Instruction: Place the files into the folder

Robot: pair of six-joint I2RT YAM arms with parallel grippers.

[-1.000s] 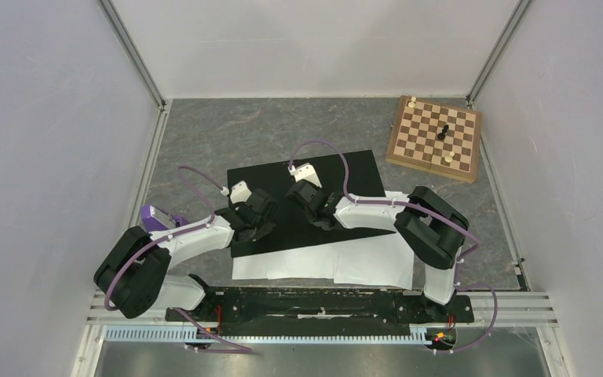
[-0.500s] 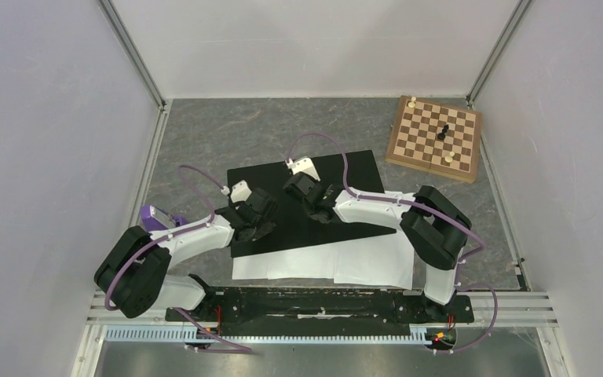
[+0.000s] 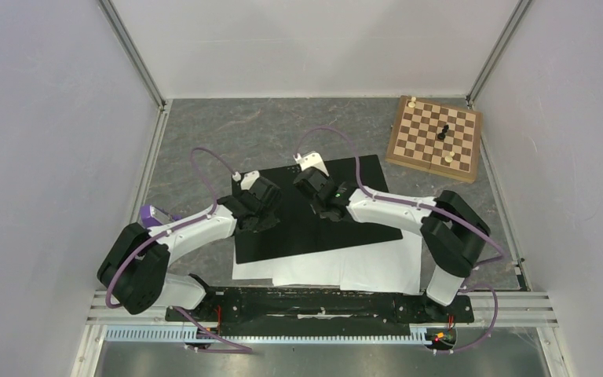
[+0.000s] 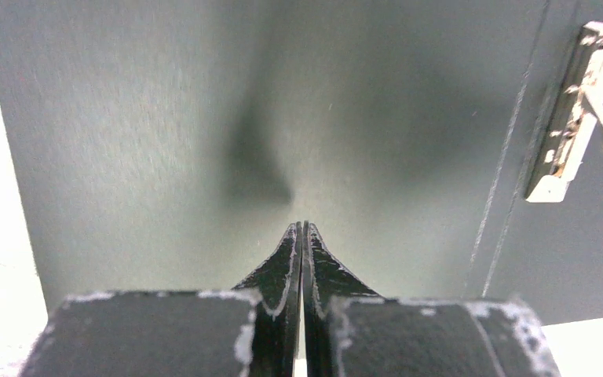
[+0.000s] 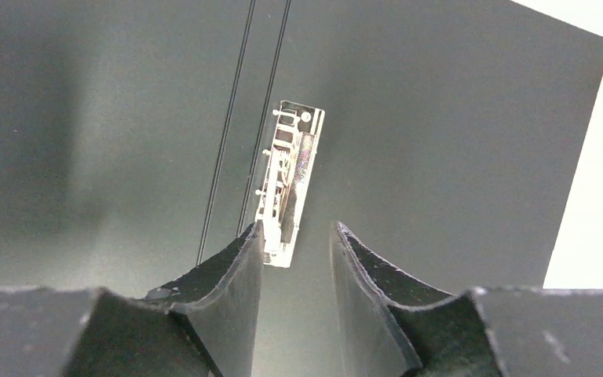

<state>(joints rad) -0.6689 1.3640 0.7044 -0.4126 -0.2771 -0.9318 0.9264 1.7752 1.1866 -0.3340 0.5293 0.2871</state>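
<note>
The folder [image 3: 302,228] lies open on the table, black inner faces up, and its metal clip [image 5: 286,181] sits beside the spine creases. The files [image 3: 353,271], white sheets, stick out from under its near edge and right side. My left gripper [image 3: 257,214] is shut, with nothing between its tips [image 4: 302,229], over the folder's left inner face [image 4: 165,141]; the clip [image 4: 573,133] lies to its right. My right gripper [image 3: 330,208] hangs over the folder's middle, its jaws [image 5: 297,232] open and empty just short of the clip.
A wooden chessboard [image 3: 434,137] with a few pieces stands at the far right corner. A small purple and white object [image 3: 153,214] lies beside the left arm. White walls close in three sides of the grey table [image 3: 204,133].
The right gripper's jaws have opened. Both grippers have moved a little farther from the bases, and the folder's near right corner now reaches farther right over the sheets.
</note>
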